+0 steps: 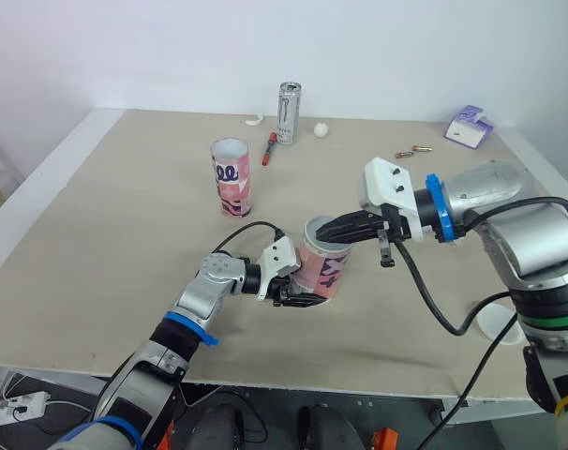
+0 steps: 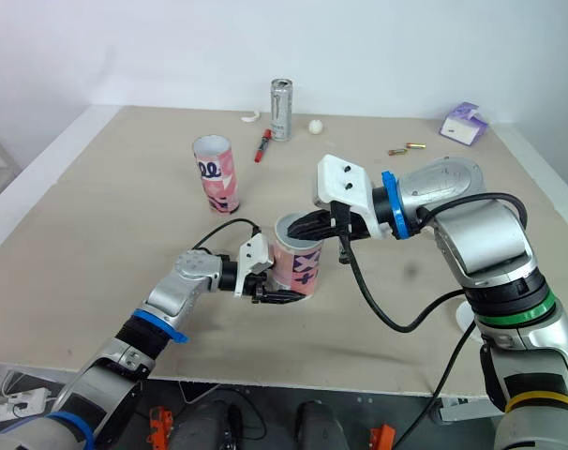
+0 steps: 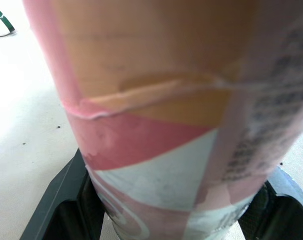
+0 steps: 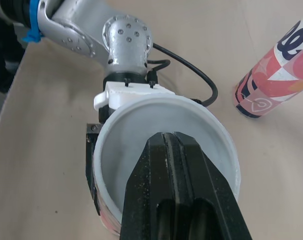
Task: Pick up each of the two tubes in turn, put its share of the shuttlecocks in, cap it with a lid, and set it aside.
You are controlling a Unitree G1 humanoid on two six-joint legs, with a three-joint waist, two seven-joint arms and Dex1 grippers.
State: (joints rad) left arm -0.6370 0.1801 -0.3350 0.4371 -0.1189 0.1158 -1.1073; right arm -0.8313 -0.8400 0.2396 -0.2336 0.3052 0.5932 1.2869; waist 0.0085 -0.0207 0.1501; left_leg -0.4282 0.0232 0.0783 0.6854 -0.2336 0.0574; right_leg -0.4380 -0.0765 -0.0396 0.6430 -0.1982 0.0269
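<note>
Tube work, near tube (image 1: pixel 321 267) sits close to the table (image 1: pixel 125 234) front edge, about mid-width, roughly upright, mouth open. Left gripper (image 1: pixel 301 298) is clamped on its lower wall, 1 finger on each side. Right gripper (image 1: pixel 323 234) has both fingers pressed together with nothing seen between them, tips dipped into the mouth. 2nd tube (image 1: pixel 231 176) stands well apart toward the back, left of centre. White disc (image 1: pixel 497 324), likely a lid, lies by the front edge at the right. We judge the tube light, stiff but thin-walled, with a glossy wrap that could slip. We would hold it low or mid-body and spare the rim.
</note>
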